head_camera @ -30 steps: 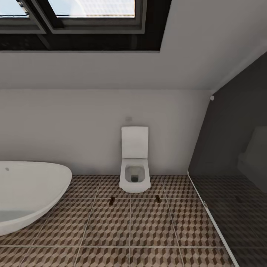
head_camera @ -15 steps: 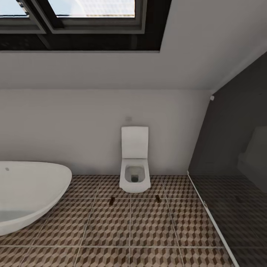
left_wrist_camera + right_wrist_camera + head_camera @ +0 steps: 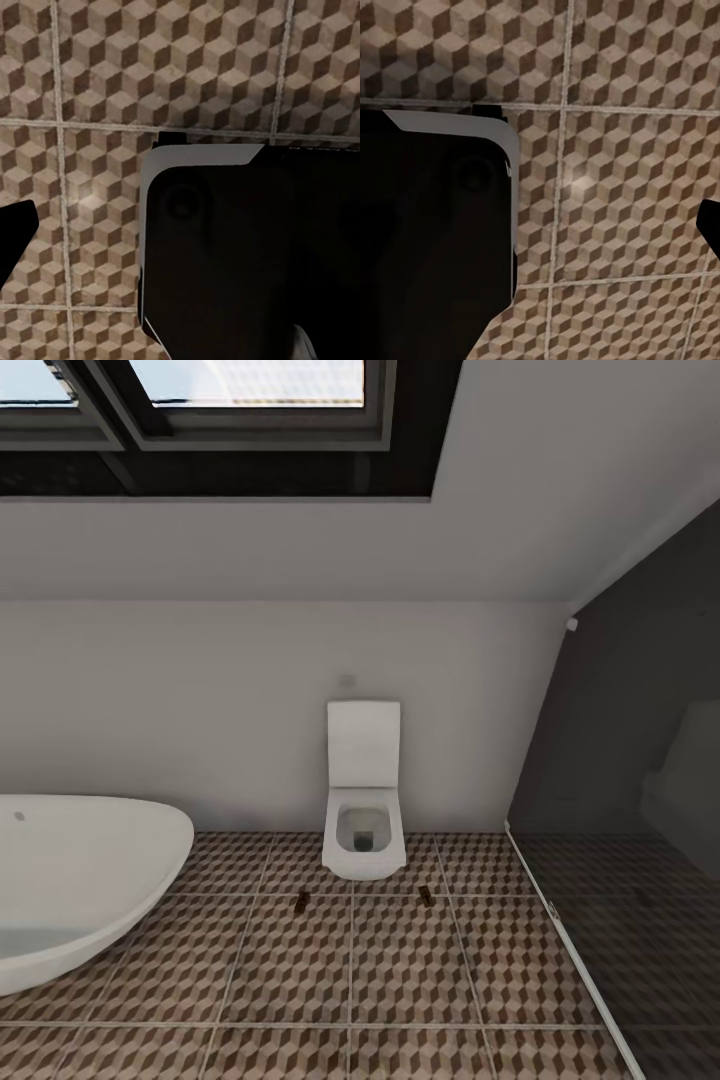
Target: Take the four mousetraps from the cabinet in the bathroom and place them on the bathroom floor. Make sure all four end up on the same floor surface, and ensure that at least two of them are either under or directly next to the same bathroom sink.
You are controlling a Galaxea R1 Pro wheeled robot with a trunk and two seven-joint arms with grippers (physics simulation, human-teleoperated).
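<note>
In the head view two small flat brown rectangles that look like mousetraps lie on the cube-patterned bathroom floor [image 3: 400, 970]. One mousetrap [image 3: 303, 901] is left of the toilet's front, the other [image 3: 426, 896] is right of it. The cabinet and the sink are out of view. My left gripper [image 3: 180, 240] hangs over the floor tiles with one dark fingertip [image 3: 15, 236] at the picture's edge, spread wide and holding nothing. My right gripper [image 3: 540, 232] hangs the same way, its fingertip [image 3: 711, 229] at the edge, open and empty.
A white toilet [image 3: 364, 815] stands against the back wall. A white oval bathtub [image 3: 80, 880] sits at the left, and a dark glass partition [image 3: 620, 810] closes off the right. My black base [image 3: 247, 255] fills part of both wrist views. A skylight is overhead.
</note>
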